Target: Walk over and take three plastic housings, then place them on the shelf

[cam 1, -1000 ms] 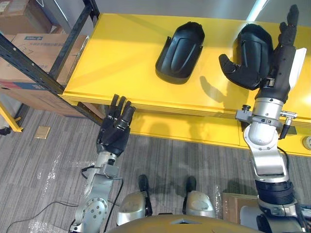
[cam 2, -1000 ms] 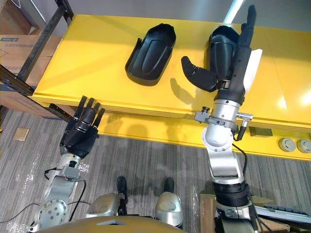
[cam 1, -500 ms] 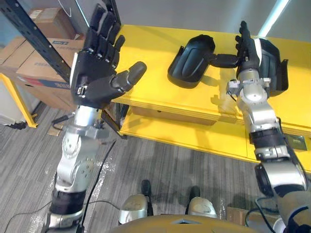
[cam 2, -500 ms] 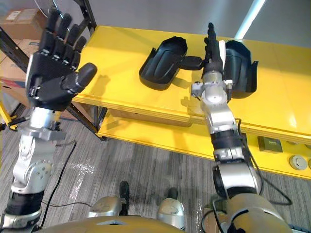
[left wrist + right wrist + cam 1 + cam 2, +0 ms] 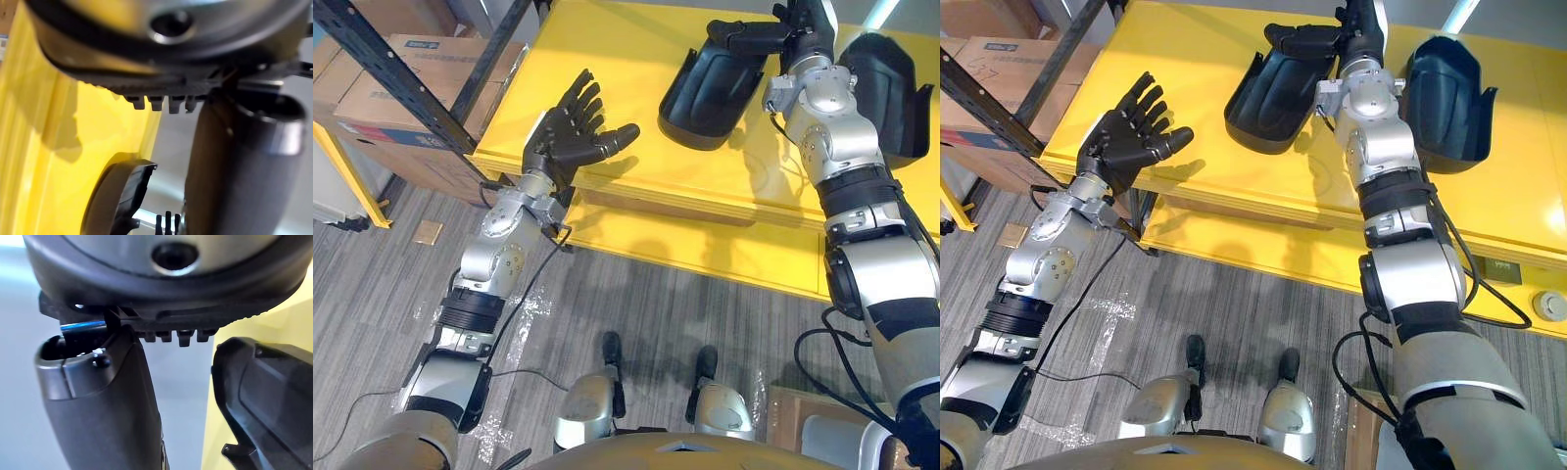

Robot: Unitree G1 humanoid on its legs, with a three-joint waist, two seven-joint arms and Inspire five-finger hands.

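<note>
Two black plastic housings lie hollow side up on the yellow table [image 5: 607, 59]: the left housing [image 5: 710, 88] and the right housing [image 5: 893, 83]. My right hand [image 5: 1356, 34] reaches in between them at the far side, open, its thumb [image 5: 1298, 39] stretched across the far end of the left housing [image 5: 1268, 98]. The right wrist view has that thumb [image 5: 102, 401] beside a housing [image 5: 266, 401], with a gap between them. My left hand [image 5: 570, 137] hovers open at the table's front left edge, empty, about a hand's length left of the left housing.
A black shelf upright [image 5: 396, 83] crosses the left side, with cardboard boxes [image 5: 391, 78] behind it. A lower yellow ledge [image 5: 705, 259] runs under the table's front edge. Grey carpet [image 5: 636, 313] lies below.
My left hand has come down from a raised pose to the table's front left edge. My right hand has reached farther, its thumb now lying over the left housing. The camera has shifted.
</note>
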